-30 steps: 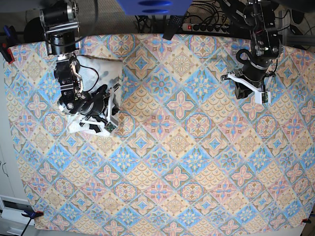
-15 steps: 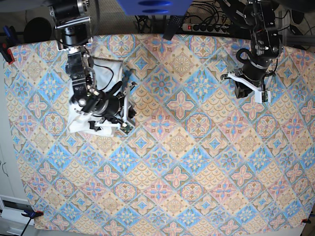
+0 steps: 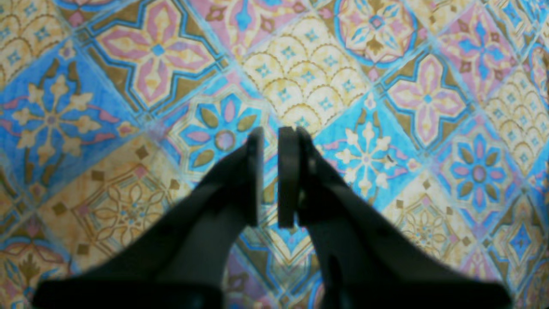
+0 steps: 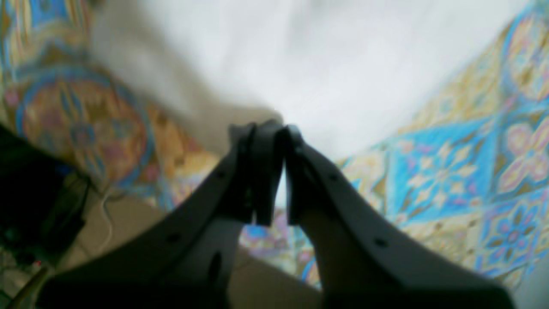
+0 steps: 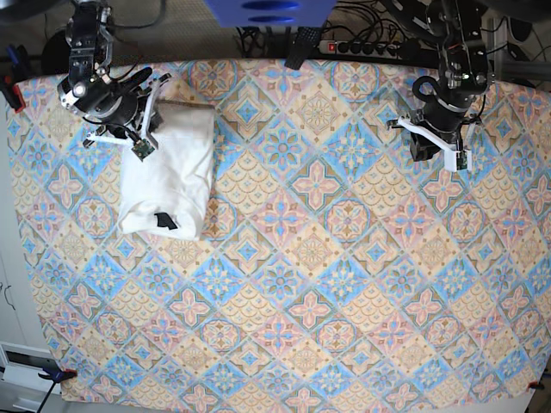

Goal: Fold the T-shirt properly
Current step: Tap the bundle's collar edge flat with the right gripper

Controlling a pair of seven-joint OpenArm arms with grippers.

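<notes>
Just below the right hand [image 5: 146, 107], towards the near edge of the worktop [image 5: 327, 284], lies the T-shirt [image 5: 168, 176], already folded into a compact white bundle. Its long axis runs away from this hand, from the far end under the fingers down to the near end, where a small black label [image 5: 164, 221] shows. In the right wrist view the two fingers stand almost together with only a thin slit between them, and I see no cloth caught there; the white fabric [image 4: 326, 64] lies just beyond the tips. So this hand holds nothing, as far as I can judge.

The left hand [image 5: 439, 155] is well apart from the bundle, over the bare patterned cloth on the other side of the worktop. Its fingers are close together with a narrow gap, and nothing is between them.

The right hand is therefore much nearer. If some last smoothing or squaring of the bundle is needed, I think it should come from this hand, moving along the long axis. The fold looks nearly complete.
</notes>
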